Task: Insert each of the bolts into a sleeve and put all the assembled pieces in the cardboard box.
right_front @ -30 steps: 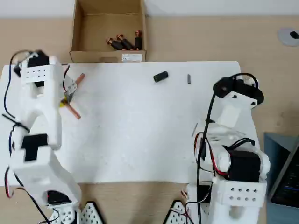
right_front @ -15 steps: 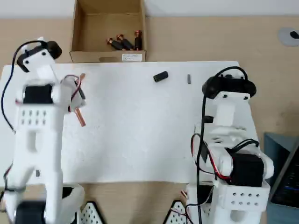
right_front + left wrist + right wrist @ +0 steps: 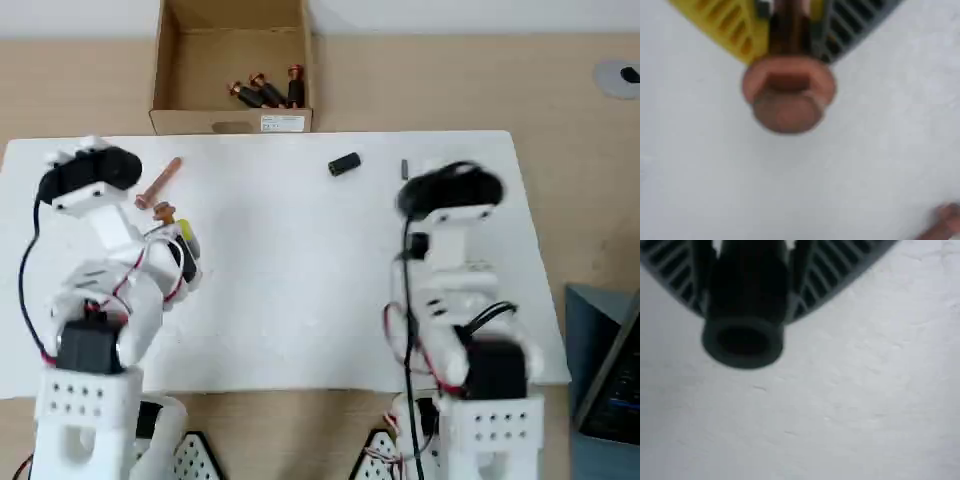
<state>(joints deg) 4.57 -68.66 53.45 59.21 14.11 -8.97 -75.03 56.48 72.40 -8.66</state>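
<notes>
While three pieces lie in box, left jaws pinch bolt, right jaws pinch sleeve; second bolt, second sleeve loose near box.

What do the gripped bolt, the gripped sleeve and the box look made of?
Bolt: probably copper-coloured metal, smooth reddish head with a dull sheen.
Sleeve: matte black, likely plastic or rubber; no shine on its rim.
Cardboard box: plain brown cardboard, flat folded walls.
</notes>
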